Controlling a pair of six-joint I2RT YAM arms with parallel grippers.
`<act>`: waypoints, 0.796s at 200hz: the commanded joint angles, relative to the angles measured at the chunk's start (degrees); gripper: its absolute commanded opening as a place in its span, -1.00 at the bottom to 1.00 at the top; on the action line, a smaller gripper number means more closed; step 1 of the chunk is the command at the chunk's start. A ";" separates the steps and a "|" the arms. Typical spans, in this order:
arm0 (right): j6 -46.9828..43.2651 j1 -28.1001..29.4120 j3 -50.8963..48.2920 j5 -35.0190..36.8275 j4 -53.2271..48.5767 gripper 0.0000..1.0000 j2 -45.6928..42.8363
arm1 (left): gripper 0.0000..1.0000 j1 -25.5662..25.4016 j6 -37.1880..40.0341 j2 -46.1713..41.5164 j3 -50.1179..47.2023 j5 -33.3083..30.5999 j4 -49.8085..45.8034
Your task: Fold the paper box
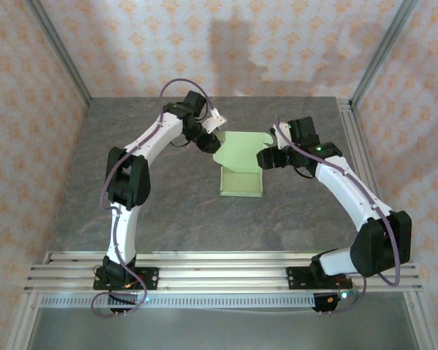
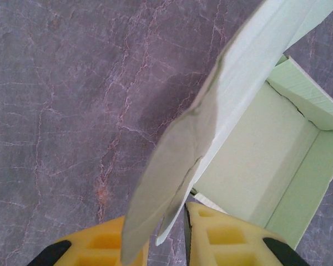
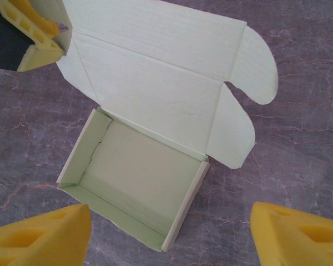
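Roughly at the middle of the grey marbled tabletop lies one paper box, with its shallow tray open toward the near edge. Its lid is folded back toward the far edge and carries two rounded flaps on its right side. Of the two grippers, the left gripper sits at the lid's left side with its yellow fingers still part open around the lid's left flap, which is lifted off the tabletop, while the right gripper hovers just beside the box's right side, fingers spread wide and gripping nothing.
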 commanded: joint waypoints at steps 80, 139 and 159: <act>-0.19 -0.12 2.48 1.54 -1.33 0.51 0.07 | -0.75 -0.18 1.80 -0.01 1.62 1.25 -2.42; -1.55 -0.68 2.51 1.59 0.42 0.51 0.26 | -0.84 -0.32 3.22 -2.31 -0.41 1.33 -1.90; -3.30 -2.76 4.09 -0.38 0.19 0.51 1.79 | -0.93 -0.36 3.82 -3.22 -1.60 1.39 -1.27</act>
